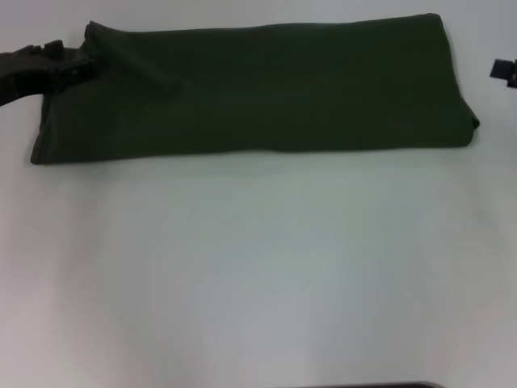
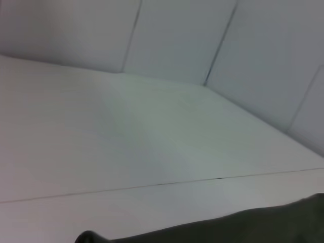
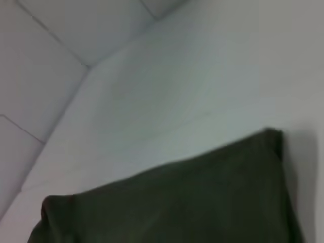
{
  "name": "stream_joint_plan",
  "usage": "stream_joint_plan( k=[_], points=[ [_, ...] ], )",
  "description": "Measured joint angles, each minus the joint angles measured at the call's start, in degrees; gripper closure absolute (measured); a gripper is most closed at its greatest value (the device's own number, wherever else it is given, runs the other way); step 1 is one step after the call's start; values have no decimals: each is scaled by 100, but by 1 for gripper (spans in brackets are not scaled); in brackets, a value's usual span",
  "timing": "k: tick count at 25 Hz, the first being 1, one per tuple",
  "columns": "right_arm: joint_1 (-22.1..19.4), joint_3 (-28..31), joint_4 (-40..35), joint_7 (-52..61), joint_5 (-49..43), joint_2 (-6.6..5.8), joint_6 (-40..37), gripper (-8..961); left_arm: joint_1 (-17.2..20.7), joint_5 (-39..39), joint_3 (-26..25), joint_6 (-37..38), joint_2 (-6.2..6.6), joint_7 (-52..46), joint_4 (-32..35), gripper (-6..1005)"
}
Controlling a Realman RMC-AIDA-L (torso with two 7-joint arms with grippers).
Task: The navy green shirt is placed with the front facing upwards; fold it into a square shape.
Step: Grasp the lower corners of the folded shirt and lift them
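Spanning the whole head view: white desk (image 1: 258, 275), bare across the near half. Lying on the far half: shirt (image 1: 250, 89), folded into a long horizontal band, plain dark green side up, no lettering showing. Running nearly full width, left end flaring slightly toward the near edge, right end showing stacked fold edges. Showing as a dark green strip in the left wrist view (image 2: 253, 228) and as a wide green panel with one corner in the right wrist view (image 3: 202, 197), flat on the desk in both.

Reaching in at the far left: left end effector (image 1: 77, 65), black, touching the shirt's upper left corner, fabric wrinkling beside it; grip on cloth or not, can't tell. Peeking in at the right edge: right end effector (image 1: 505, 71), just apart from the shirt's right end, only a sliver visible, opening can't tell.
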Motion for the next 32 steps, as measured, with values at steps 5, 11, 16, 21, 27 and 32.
stream_joint_plan(
  k=[5, 11, 16, 21, 27, 32],
  points=[
    [122, 2, 41, 718, -515, -48, -63, 307, 36, 5, 6, 31, 4, 81, -17, 77],
    [339, -4, 400, 881, -936, -39, 0, 315, 58, 10, 10, -7, -14, 165, -48, 77],
    [393, 4, 501, 912, -1166, 13, 199, 338, 71, 12, 10, -9, -16, 174, -53, 77],
    [398, 4, 504, 893, -1169, 78, 383, 365, 79, 4, 9, -9, -12, 176, -53, 77],
    [491, -68, 512, 869, -1177, 200, 744, 398, 73, -12, 9, -7, -4, 176, -54, 78],
    [570, -142, 520, 853, -1185, 336, 1005, 403, 63, -14, 10, -39, -1, 176, -57, 78]
  ],
)
